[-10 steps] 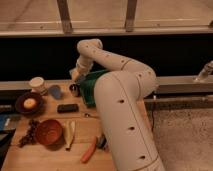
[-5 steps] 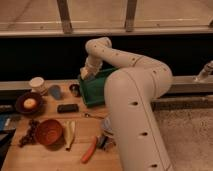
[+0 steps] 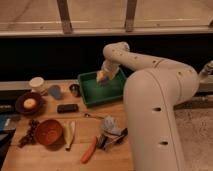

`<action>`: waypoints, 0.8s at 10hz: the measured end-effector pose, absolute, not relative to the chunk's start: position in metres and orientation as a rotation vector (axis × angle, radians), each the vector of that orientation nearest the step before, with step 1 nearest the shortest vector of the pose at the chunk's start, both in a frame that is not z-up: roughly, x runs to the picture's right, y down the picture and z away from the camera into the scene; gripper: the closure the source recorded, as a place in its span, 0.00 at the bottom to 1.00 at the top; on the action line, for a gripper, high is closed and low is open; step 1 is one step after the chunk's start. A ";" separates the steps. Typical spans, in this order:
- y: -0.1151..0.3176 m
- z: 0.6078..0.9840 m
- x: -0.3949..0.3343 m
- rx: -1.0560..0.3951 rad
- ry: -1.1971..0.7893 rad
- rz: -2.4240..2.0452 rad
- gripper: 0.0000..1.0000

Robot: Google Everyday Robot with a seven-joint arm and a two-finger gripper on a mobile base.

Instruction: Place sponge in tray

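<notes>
- Where the arm reaches over the green tray (image 3: 95,98), the end effector (image 3: 104,78) hangs above its back half.
- Yellow sponge (image 3: 101,76) sits at the end effector, over the tray interior.

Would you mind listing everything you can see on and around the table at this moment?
tray: one, green, back of the table, right of centre
sponge: one, yellowish, at the gripper over the tray
cup: one, pale, back left
small metal cup: one, dark, just left of the tray
blue object: one, between the two cups
dark plate: one, left edge, holding a yellow round item
black block: one, table centre
orange bowl: one, front left
grapes: one dark bunch, left of the bowl
banana: one, pale, right of the bowl
carrot: one, orange, front
gripper: one, pale, above the tray
arm: one, white, right
</notes>
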State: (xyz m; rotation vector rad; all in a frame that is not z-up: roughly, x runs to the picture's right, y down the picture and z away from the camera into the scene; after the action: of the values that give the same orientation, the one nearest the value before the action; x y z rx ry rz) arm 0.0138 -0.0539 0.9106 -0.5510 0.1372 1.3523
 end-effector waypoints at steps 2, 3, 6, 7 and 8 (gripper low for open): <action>-0.046 0.923 0.011 -0.585 0.132 1.358 0.42; -0.044 0.933 0.000 -0.610 0.128 1.356 0.38; -0.037 0.961 -0.049 -0.679 0.115 1.339 0.38; -0.034 0.966 -0.061 -0.694 0.114 1.331 0.38; -0.035 0.967 -0.065 -0.696 0.115 1.327 0.38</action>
State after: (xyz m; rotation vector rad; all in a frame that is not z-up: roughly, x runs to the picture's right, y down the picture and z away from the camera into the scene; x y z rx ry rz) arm -0.0649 -0.0348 0.9667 -0.6962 0.1145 1.3269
